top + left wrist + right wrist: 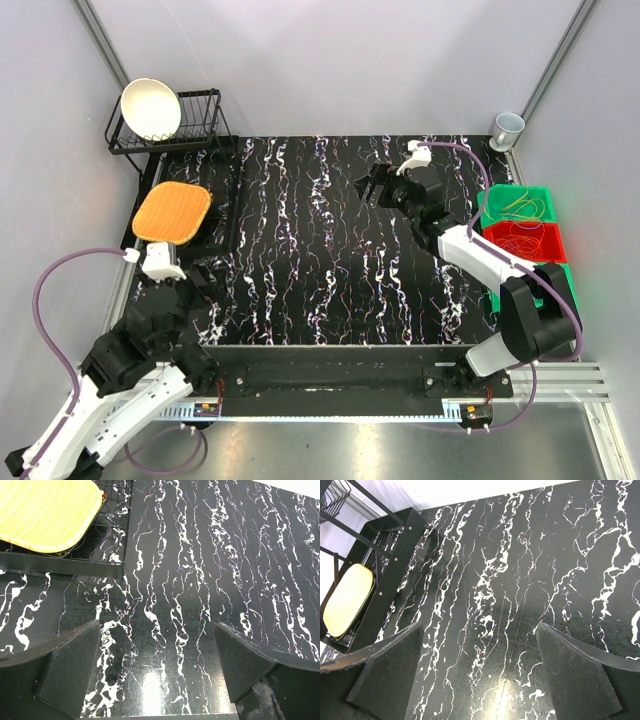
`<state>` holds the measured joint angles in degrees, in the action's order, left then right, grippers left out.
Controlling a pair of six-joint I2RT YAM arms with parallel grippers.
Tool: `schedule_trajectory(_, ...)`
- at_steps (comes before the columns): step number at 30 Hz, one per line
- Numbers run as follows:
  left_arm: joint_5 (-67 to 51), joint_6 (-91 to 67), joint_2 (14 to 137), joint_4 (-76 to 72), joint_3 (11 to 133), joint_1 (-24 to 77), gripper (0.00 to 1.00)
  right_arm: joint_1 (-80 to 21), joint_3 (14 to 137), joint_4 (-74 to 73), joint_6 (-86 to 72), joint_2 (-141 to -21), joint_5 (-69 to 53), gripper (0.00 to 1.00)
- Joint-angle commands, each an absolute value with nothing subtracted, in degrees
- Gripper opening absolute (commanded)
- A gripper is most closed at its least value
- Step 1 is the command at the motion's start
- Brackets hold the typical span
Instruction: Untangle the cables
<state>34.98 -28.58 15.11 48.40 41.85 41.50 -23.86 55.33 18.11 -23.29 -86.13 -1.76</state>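
Note:
The cables lie coiled in bins at the right edge of the table in the top view. A thin yellowish cable (522, 206) sits in a green bin (545, 192), and a thin red cable (520, 240) in a red bin (556, 243). My right gripper (373, 184) hovers over the far middle of the black marble table, well left of the bins. Its jaws stand open with nothing between them (478, 627). My left gripper (207, 280) is near the table's left front, also open and empty (156, 630). Neither wrist view shows any cable.
A black wire rack (205, 115) at the back left holds a white bowl (150, 108). An orange-yellow woven mat (172, 212) (42, 510) (347, 597) rests on a low black grid tray. A pale cup (507, 130) stands at the back right corner.

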Motion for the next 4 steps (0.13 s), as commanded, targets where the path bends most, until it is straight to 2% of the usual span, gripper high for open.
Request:
schedule_trajectory(1,36.21,-28.92,15.38,46.84,42.10,41.13,0.99,-23.99,56.60,20.57,-22.59,-85.87,-4.81,1.00)
schedule_trajectory(4,36.39,-28.92,15.29,46.93,42.19,41.22,0.99,-24.00,57.48,19.69,-21.80,-85.78,-5.62,1.00)
